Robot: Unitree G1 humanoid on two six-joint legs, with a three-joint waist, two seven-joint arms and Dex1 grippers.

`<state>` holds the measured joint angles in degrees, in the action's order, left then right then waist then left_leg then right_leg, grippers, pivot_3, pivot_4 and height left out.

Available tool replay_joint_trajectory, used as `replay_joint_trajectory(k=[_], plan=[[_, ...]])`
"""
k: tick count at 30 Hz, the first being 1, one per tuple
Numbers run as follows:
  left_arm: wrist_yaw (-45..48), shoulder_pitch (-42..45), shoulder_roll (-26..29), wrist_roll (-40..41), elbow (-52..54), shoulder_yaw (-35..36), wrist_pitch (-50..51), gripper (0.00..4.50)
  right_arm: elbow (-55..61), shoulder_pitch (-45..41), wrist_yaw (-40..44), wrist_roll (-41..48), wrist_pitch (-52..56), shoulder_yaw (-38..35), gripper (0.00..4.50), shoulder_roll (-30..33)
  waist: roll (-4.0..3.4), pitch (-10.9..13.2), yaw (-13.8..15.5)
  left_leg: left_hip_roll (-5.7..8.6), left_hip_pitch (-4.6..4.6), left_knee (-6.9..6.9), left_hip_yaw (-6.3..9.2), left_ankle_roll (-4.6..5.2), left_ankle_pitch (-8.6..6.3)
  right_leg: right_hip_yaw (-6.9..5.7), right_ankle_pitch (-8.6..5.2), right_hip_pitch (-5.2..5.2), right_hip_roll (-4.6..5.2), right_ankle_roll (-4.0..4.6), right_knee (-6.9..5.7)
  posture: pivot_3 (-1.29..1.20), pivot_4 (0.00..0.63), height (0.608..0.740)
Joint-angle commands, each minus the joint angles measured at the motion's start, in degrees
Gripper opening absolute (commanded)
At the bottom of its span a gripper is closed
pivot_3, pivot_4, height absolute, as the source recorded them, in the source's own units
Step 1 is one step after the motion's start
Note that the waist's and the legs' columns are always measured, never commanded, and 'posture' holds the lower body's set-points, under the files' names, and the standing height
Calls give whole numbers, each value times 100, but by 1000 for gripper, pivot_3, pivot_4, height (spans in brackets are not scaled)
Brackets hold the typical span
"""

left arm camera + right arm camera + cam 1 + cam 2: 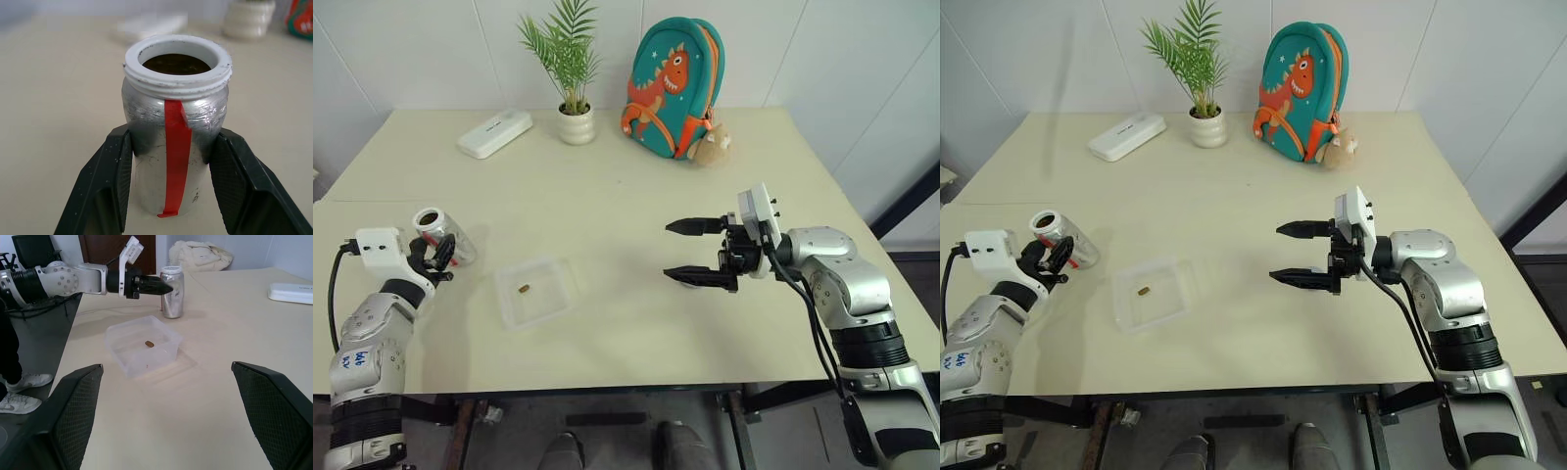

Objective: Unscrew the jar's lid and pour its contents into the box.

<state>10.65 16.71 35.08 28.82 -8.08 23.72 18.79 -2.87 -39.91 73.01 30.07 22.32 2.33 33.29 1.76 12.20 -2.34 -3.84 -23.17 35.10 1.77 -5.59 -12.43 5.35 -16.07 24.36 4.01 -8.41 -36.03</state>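
The jar (pixel 453 238) is a small silvery cylinder with a red strip and a white threaded rim. Its mouth (pixel 177 62) is bare and it stands about upright at the table's left side. My left gripper (pixel 438 257) is shut on its body, one black finger (pixel 111 181) on each side. The lid peeks out from under my right gripper's near finger, on the table. The box (pixel 536 291), a shallow clear tray, lies just right of the jar, with one small brown piece of the contents (pixel 523 288) inside. My right gripper (pixel 667 250) hovers right of the box, pointing toward it, open with nothing between its fingers.
At the back of the table are a white oblong case (pixel 495 132), a potted plant (pixel 576 124), a teal dinosaur backpack (pixel 672 88) and a small plush toy (pixel 713 147). Bare tabletop (pixel 617 225) lies between the box and the right gripper.
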Motion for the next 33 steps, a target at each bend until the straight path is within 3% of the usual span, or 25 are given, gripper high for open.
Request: replay_joint_trajectory(k=[1, 3, 11, 20, 27, 30, 33], plan=[[-81, 35, -27, -135, 79, 48, 193, 1936, -50, -168, 101, -51, -176, 6, 4422, -32, 0, 0, -2, 0, 0, 0, 0, 0, 1, 0, 2, -1, 0, 1, 3, 0, 150, 740], [-165, 70, -46, -155, 62, 112, 293, 1936, -75, -193, 110, -69, -196, 18, 4422, -67, 0, 0, -4, 0, 1, 1, -1, 0, 1, 0, 5, -4, 0, 1, 9, 0, 150, 740], [-129, 55, 178, -475, 241, 218, 273, 4369, -92, -185, 118, -91, -208, 35, 4500, -96, 1, 0, -48, 0, -2, -1, -1, -1, 1, 0, 7, -3, 0, 0, 14, 0, 150, 740], [-133, -208, 249, -503, 910, 515, 492, 4438, -149, -220, 122, -155, -220, 46, 4500, -115, 1, 0, -90, 0, -2, -5, -1, -3, -3, 0, 7, -2, 0, 0, 17, 0, 150, 740], [398, -1062, 745, -187, 1944, 956, 1450, 4438, -155, -255, 143, -172, -179, 16, 4500, -36, 5, 3, -107, -1, -4, -10, -3, -5, -8, 1, 4, 5, 1, 7, 20, 0, 150, 740], [533, -1270, 872, -151, 2181, 1140, 1693, 4438, -140, -231, 156, -176, -165, 3, 4500, 11, 6, 3, -106, -1, -4, -10, -4, -4, -9, 1, -21, 5, 2, 51, 24, 0, 150, 740], [1185, -1800, 1254, 12, 2381, 1605, 1918, 4438, 17, -206, 150, -145, -2, -8, 4500, 136, 11, 6, -120, -1, -7, -10, -7, -2, -9, 3, -26, 5, 3, 63, 37, 0, 150, 740]])
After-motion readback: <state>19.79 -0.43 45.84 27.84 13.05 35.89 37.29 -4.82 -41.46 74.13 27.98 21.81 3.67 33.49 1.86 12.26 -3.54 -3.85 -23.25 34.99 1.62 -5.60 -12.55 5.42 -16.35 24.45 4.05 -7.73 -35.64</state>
